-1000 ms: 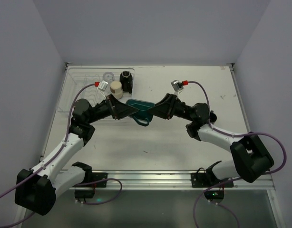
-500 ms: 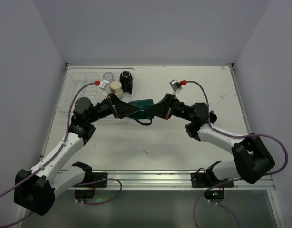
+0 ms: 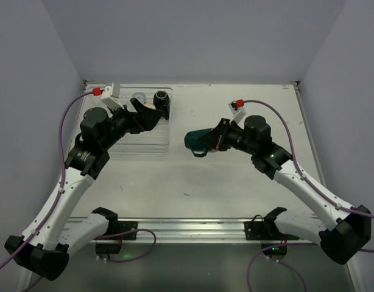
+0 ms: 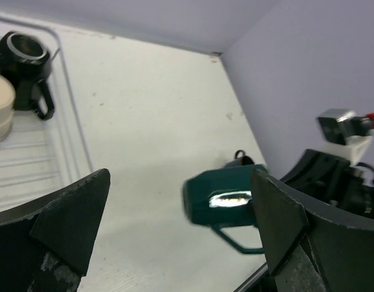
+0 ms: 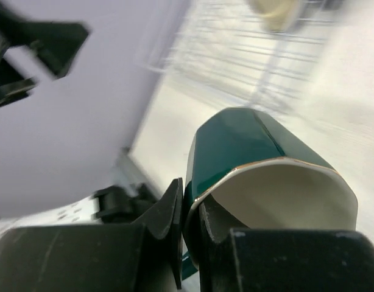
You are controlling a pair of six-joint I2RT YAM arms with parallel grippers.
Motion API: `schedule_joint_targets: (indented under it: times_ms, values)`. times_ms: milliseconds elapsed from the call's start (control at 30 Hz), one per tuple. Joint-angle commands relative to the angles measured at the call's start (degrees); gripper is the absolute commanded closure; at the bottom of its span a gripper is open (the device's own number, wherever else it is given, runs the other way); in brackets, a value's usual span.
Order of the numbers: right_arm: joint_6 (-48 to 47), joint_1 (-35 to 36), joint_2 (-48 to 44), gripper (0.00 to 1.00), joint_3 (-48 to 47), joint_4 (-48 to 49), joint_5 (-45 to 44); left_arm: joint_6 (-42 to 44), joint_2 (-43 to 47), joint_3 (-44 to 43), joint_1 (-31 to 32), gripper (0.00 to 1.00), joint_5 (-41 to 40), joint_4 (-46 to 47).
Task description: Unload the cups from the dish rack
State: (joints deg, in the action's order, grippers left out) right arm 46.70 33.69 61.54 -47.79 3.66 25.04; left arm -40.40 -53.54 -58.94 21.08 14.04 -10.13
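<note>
The jaws of our right gripper [image 3: 211, 142] pinch the dark teal cup [image 3: 195, 139] by just its rim, at 3 o'clock from the dish rack [image 3: 138, 143]. It may slip and fall. Our left gripper [image 3: 153, 115] has its jaws spread.

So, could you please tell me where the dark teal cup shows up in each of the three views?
Top external: the dark teal cup sits right of centre, in the right pincer.
Left wrist: the cup is at lower centre.
Right wrist: the cup fills the middle, rim clamped.
Shared landmark: the dish rack, seen in all three.
</note>
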Motion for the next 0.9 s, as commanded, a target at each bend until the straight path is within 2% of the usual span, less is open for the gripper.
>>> schedule_joint_targets:
  times_ms: [0, 233, 433, 567, 867]
  values:
    - [-11.53, -0.38, -0.11, 1.00, -11.87, -30.05, -21.14, 4.19, -2.62, -2.06, 0.19, 0.00, -10.62, -12.53]
    - [-14.44, -0.47, 10.52, 1.00, -22.08, -46.01, -34.69, 2.61, -5.52, 0.49, 0.19, 0.01, -5.96, -10.88]
    - [-16.02, -1.08, 19.58, 1.00, -28.41, -53.93, -42.17, 4.10, -5.17, -1.88, 0.19, 0.01, -9.55, -13.86]
    - [-17.95, -4.33, 22.66, 1.00, -29.20, -54.29, -42.70, 4.89, -5.08, -3.11, 0.19, 0.01, -11.05, -15.36]
    - [-22.00, -9.43, 28.28, 1.00, -30.08, -53.84, -40.24, 4.37, -7.19, -2.67, 0.19, 0.02, -8.60, -14.13]
